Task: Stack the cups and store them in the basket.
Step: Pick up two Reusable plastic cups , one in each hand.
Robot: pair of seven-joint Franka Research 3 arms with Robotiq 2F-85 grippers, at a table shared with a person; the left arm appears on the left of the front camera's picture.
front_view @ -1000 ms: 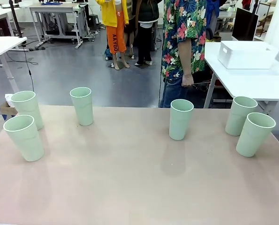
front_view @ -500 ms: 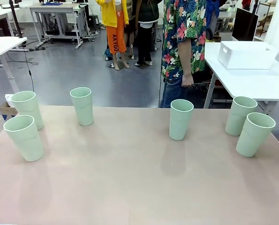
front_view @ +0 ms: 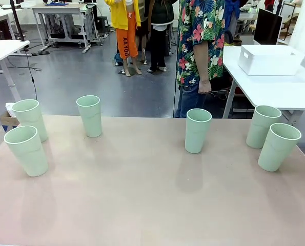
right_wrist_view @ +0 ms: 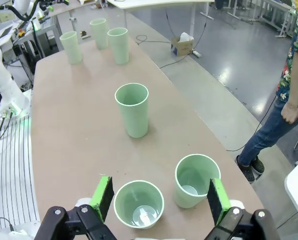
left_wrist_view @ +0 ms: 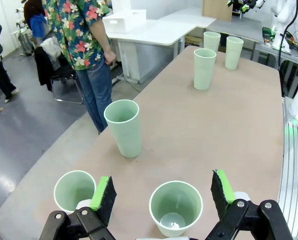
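Note:
Several pale green cups stand upright and apart on the brown table: two at the left [front_view: 26, 150], one left of centre [front_view: 89, 116], one right of centre [front_view: 198, 130], two at the right [front_view: 278, 146]. The white basket [front_view: 269, 60] sits on a separate white table at the far right. My left gripper [left_wrist_view: 162, 195] hangs open above the table's left end, with a cup [left_wrist_view: 176, 207] below and between its fingers and another [left_wrist_view: 74, 190] just outside them. My right gripper [right_wrist_view: 160, 198] is open above the two right cups [right_wrist_view: 138, 205], holding nothing.
A person in a floral shirt [front_view: 201, 46] stands beyond the far edge, hand [front_view: 205, 87] at their side. The basket's white table [front_view: 275, 89] is apart from mine, across a gap. The table's near half [front_view: 152, 205] is bare.

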